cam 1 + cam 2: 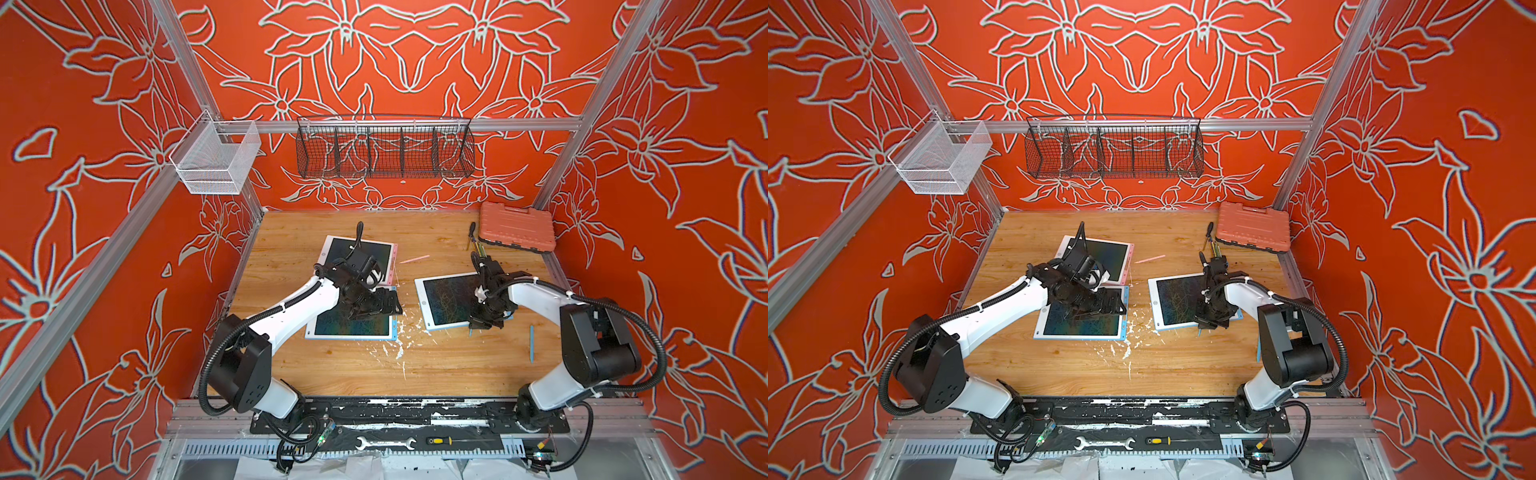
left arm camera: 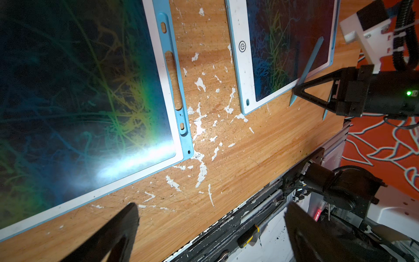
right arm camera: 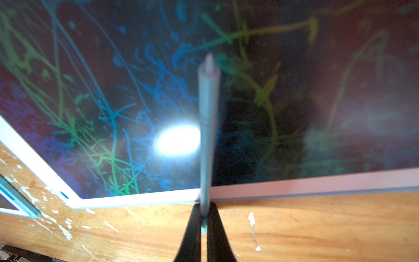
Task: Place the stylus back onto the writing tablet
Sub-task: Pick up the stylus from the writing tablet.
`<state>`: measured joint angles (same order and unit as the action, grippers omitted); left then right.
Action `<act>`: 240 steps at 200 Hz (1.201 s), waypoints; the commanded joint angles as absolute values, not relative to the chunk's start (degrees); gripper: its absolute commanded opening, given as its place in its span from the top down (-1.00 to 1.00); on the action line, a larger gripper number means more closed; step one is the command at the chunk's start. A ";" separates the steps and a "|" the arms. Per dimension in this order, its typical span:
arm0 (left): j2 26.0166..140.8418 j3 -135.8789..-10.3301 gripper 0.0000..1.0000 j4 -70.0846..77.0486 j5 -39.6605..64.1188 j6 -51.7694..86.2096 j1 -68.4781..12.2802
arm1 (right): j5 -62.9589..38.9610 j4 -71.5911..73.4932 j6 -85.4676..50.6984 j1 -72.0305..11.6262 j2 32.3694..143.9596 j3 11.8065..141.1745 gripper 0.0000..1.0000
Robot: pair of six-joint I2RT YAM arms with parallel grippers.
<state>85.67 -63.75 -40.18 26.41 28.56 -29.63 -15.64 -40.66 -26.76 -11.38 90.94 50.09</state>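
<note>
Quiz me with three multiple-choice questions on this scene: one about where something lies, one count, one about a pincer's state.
1. Where does the pink stylus lie? A on the bare table; B on a tablet screen; C in the right pincer.
2. How many writing tablets are on the table? A two; B three; C four.
3. The right pincer is: A open, empty; B shut on a blue stylus; C shut on the pink stylus.
1A, on wood beside the pink-edged tablet; 2B, that one plus two blue-edged tablets; 3B, its jaws pinch the blue shaft.
</note>
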 commanded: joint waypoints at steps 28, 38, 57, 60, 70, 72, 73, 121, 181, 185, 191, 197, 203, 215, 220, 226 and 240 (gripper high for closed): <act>84.42 -63.54 -0.96 -41.13 25.33 28.53 -29.88 | -13.71 -42.54 -25.88 -12.20 89.19 50.33 1.00; 84.46 -63.54 -0.96 -41.22 25.23 28.54 -29.79 | -13.71 -42.95 -25.76 -12.35 88.71 50.91 1.00; 84.29 -63.54 -0.96 -41.31 25.05 28.45 -29.62 | -13.96 -43.42 -25.64 -12.60 88.15 51.96 1.00; 84.27 -63.54 -0.96 -41.31 25.05 28.50 -29.55 | -14.02 -43.53 -25.64 -12.58 88.09 52.06 1.00; 84.18 -63.54 -0.96 -41.44 24.96 28.51 -29.36 | -14.23 -43.83 -25.64 -12.79 87.95 52.58 1.00; 84.19 -63.48 -0.96 -41.47 24.96 28.60 -29.31 | -14.24 -43.92 -25.72 -12.87 87.91 52.67 1.00; 84.15 -63.47 -0.96 -41.48 24.96 28.62 -29.29 | -14.24 -43.97 -25.74 -12.89 87.90 52.79 1.00; 84.15 -62.58 -0.98 -41.97 27.82 28.76 -26.56 | -15.37 -44.91 -27.02 -15.49 86.84 55.54 1.00; 82.35 -61.20 -0.99 -43.92 26.55 28.84 -23.16 | -16.54 -45.15 -29.14 -24.26 90.65 62.73 1.00; 82.29 -61.13 -0.99 -44.15 26.49 28.87 -22.90 | -16.56 -45.11 -29.50 -24.88 91.17 63.10 1.00; 82.10 -61.01 -1.00 -44.37 26.34 28.91 -22.53 | -16.73 -44.81 -30.09 -25.75 91.83 63.59 1.00; 81.87 -60.84 -1.00 -44.60 26.20 28.83 -22.12 | -16.97 -44.37 -30.72 -26.56 92.50 64.03 1.00; 81.55 -60.67 -1.00 -44.86 25.98 28.85 -21.83 | -17.42 -43.92 -31.44 -27.35 93.05 64.43 1.00; 80.88 -60.26 -1.00 -45.38 25.38 28.73 -21.19 | -18.07 -43.14 -32.89 -28.81 94.40 65.26 1.00; 80.59 -60.13 -1.00 -45.55 25.16 28.71 -20.94 | -18.35 -42.80 -33.48 -29.39 94.94 65.67 1.00; 80.15 -59.87 -1.00 -45.74 24.92 28.63 -20.64 | -18.61 -42.46 -34.03 -30.08 95.60 66.18 1.00; 79.17 -59.18 -1.00 -46.05 24.28 28.49 -20.06 | -19.23 -41.68 -35.50 -31.94 97.16 67.48 1.00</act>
